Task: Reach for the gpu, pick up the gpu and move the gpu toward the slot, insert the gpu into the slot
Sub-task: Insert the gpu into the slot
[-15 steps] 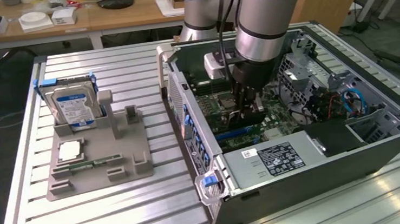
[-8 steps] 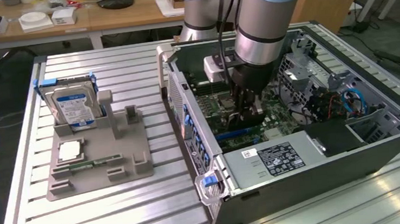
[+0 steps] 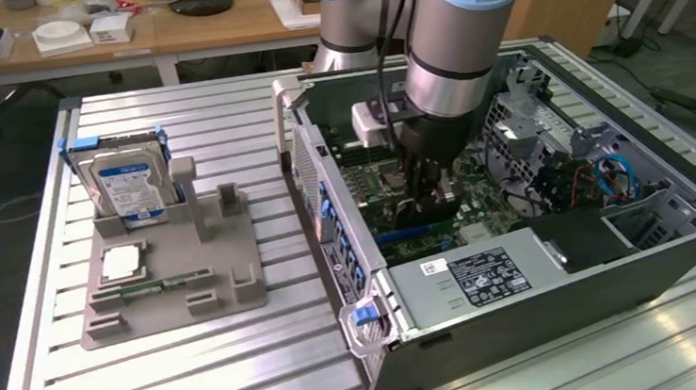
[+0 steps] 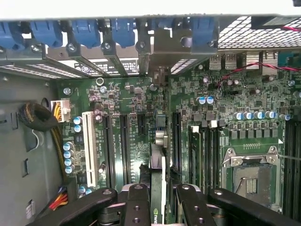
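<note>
Near edge of the worktop [image 3: 213, 377]: open case [image 3: 561, 318] lying on its side toward the exterior view's right edge, with the grey power supply [image 3: 482, 278] at its near end. Just behind that is the blue slot [image 3: 404, 235] on the motherboard [image 3: 373, 188]. The gpu [image 3: 432, 208] stands on edge inside the case, right over the slot – seated or not, cannot tell. Fingers [image 4: 137, 207] are closed in on the gpu [image 4: 159, 162] from both sides, narrow gap, card clamped between them. Wrist view has the card edge-on above the board, black slots [image 4: 124, 146] just beside it and the processor socket [image 4: 251, 174] well apart. The arm [image 3: 461, 43] drops into the case from above. Toward the exterior view's left edge – grey holder [image 3: 173, 286], hard drive [image 3: 130, 181] upright at its far end.
</note>
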